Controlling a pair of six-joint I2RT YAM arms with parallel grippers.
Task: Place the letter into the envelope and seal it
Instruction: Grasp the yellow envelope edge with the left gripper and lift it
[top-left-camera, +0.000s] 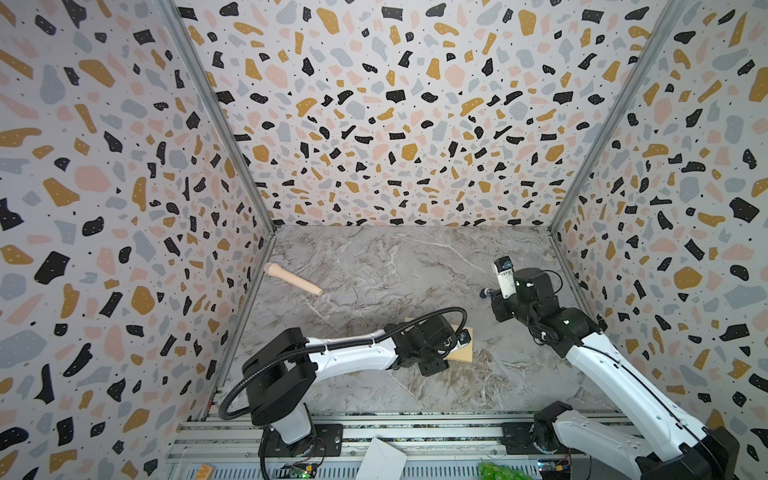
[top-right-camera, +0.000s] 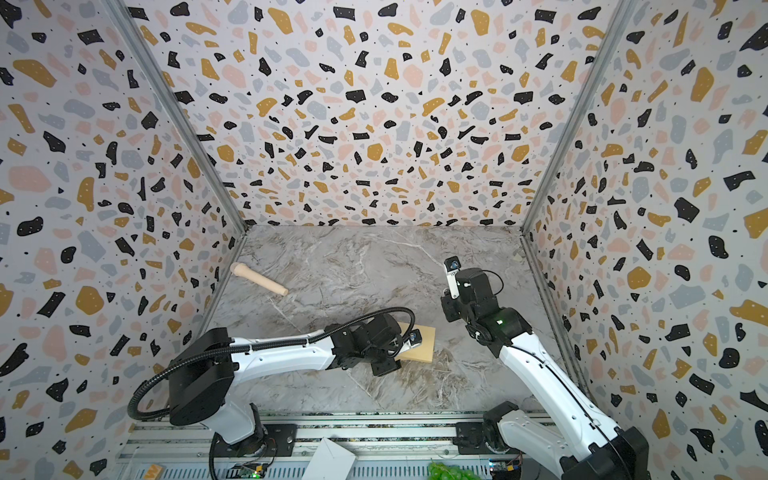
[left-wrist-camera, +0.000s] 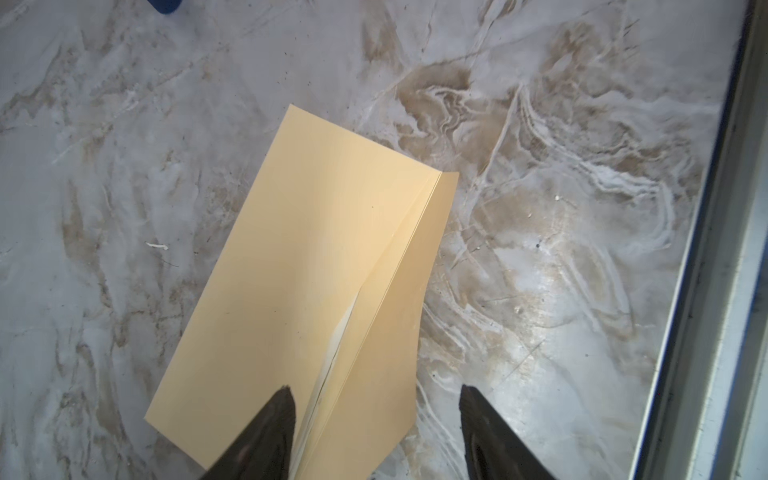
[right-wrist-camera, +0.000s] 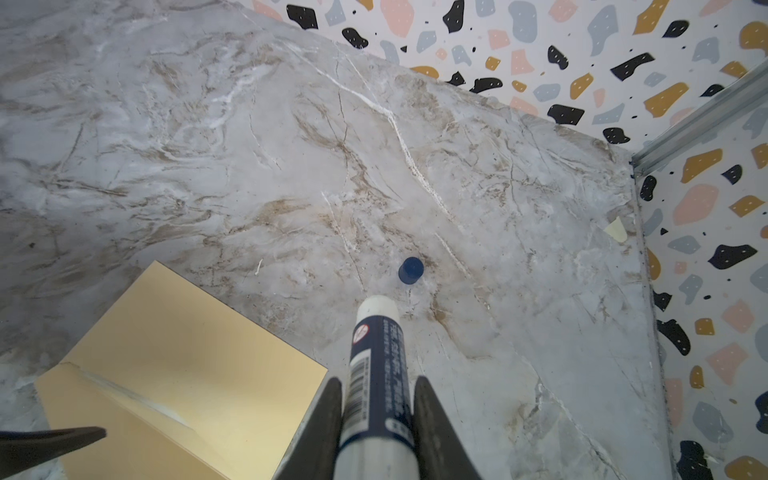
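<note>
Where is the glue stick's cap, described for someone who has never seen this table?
Look at the marble table, on the side where the right gripper holds a glue stick. Just beyond the stick's white tip, a small cap sits alone on the marble. It is a stubby dark blue cylinder, unlike the flat tan envelope nearby.

We are looking into a robot test cell in a lab rather than a lived-in room. Terrazzo-printed panels (top-left-camera: 374, 104) are standing in as walls on three sides, and bare aluminium posts (top-left-camera: 222, 124) are joining them at the corners. A marble-look tabletop (top-left-camera: 395, 266) is filling the floor. At the near edge, slotted aluminium rails (top-left-camera: 436, 432) are carrying the left arm base (top-left-camera: 291, 432) and the right arm base (top-left-camera: 540, 436), and a circuit board (top-left-camera: 305, 471) is sitting exposed with loose wires.
</note>
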